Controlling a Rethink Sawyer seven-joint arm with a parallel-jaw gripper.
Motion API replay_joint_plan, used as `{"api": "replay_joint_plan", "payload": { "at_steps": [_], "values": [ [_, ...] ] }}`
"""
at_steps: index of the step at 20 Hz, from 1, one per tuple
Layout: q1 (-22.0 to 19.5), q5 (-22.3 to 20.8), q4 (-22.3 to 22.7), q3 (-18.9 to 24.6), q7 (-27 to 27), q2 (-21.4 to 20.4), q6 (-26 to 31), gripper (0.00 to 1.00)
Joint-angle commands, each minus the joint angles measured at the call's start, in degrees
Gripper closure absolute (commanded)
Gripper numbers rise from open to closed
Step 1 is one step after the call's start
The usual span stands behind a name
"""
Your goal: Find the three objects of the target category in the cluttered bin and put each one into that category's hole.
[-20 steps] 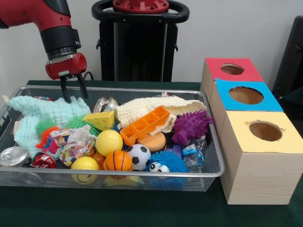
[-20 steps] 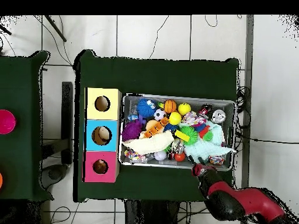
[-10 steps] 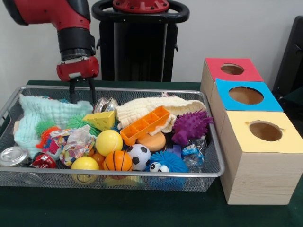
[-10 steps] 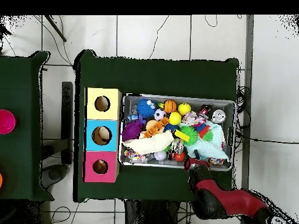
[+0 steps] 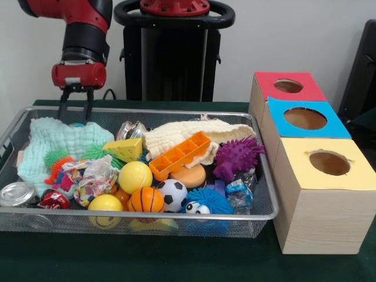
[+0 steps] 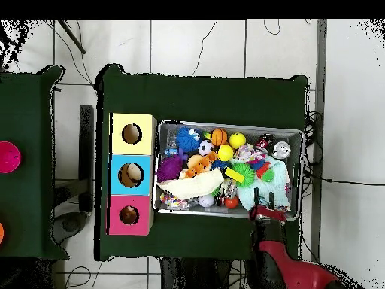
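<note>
- My end effector [image 5: 75, 104] hangs released over the bin [image 5: 267, 212], above the mint cloth [image 5: 56, 136].
- Target category unknown; balls [image 5: 145, 200] sit at six o'clock.
- Descending here probably snags cloth.

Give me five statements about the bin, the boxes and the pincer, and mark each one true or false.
1. The pincer is open and holds nothing. True.
2. The pincer hangs over the yellow box. False: it is above the mint cloth, at the bin's far end from the boxes.
3. The orange tray lies on the cream cloth. True.
4. The soccer ball sits in the blue box's hole. False: it lies in the wire bin, beside the small basketball.
5. The three boxes stand in a row, red, blue, yellow. True.
</note>
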Motion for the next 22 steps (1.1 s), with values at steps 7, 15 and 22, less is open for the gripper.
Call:
{"api": "replay_joint_plan", "payload": {
  "at_steps": [7,15,22],
  "values": [
    [5.8,7.2,-9.1,-12.9,-9.3,8.7,-6.0,0.00],
    [6.8,-3.1,-12.6,-9.6,2.4,7.8,10.7,0.00],
    [7.6,-0.8,-12.9,-9.4,2.2,8.3,7.8,0.00]
  ]
}}
